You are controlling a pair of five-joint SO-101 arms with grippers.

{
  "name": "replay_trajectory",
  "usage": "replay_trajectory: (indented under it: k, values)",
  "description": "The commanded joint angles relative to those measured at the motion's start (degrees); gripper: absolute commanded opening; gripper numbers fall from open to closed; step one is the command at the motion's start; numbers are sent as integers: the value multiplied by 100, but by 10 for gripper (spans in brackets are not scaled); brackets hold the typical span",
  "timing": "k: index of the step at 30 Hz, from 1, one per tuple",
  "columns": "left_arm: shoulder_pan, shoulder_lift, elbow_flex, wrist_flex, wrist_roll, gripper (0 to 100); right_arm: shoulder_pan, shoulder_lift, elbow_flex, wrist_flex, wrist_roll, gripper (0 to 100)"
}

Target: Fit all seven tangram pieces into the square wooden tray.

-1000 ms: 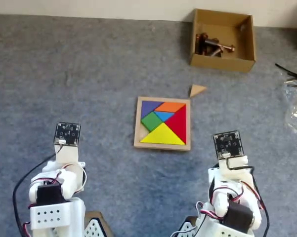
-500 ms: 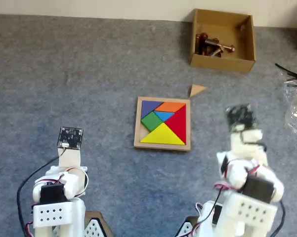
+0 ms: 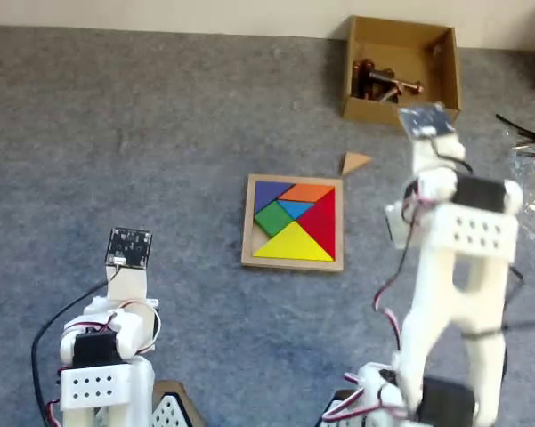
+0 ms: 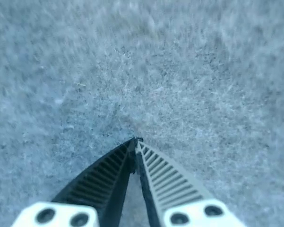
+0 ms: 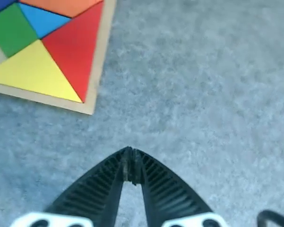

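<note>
The square wooden tray (image 3: pixel 293 264) lies mid-table and holds purple, orange, blue, green, red and yellow pieces. A plain tan triangle (image 3: pixel 355 162) lies on the carpet just beyond the tray's far right corner. My right arm (image 3: pixel 452 233) stands raised to the right of the tray. Its gripper (image 5: pixel 130 163) is shut and empty over bare carpet, off the tray's near right corner (image 5: pixel 93 107), by the red (image 5: pixel 75 52) and yellow (image 5: pixel 33 71) triangles. My left arm (image 3: pixel 125 267) is folded at the near left, its gripper (image 4: pixel 136 143) shut and empty above the carpet.
A cardboard box (image 3: pixel 401 108) with small metal parts stands at the far right. Cables and a clear plastic bag (image 3: pixel 534 209) lie at the right edge. Grey carpet (image 3: pixel 160 133) stretches open to the left of the tray.
My right arm has risen from its folded pose and swung toward the far side, beside the tray. My left arm sank slightly, then stayed still.
</note>
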Motion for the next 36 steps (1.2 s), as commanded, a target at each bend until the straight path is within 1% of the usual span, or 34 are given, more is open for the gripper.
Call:
replay_trajectory:
  k: [1,7,11,14,17,20,25,29,31,33,36]
  values:
    - [110,-57,-84,-132,53,4,-470,637,-848,233,-53,11]
    - [110,-57,-382,-290,79,4,-1156,1727,-1420,224,-53,11]
    - [110,-57,-426,-387,70,4,-1376,2352,-1851,48,-53,11]
    - [110,-207,-418,-396,62,4,-1349,2765,-2158,-251,-53,10]
    - [110,-804,-338,-378,62,4,-1305,3046,-2448,-462,-53,10]
    - [154,-1473,-163,-53,53,4,-1226,3284,-2879,-488,-53,10]
    - [145,-1270,-224,9,53,4,-1068,3899,-3670,-391,-176,10]
    - [127,-1314,-224,-18,53,4,-831,4796,-4681,-330,-281,12]
    - [145,-1314,-207,-9,53,4,-681,5323,-5279,-330,-554,37]
    - [154,-1314,-189,-9,53,4,-602,5842,-5886,-259,-712,99]
    - [154,-1314,-127,0,53,4,-620,6536,-6774,22,-730,198]
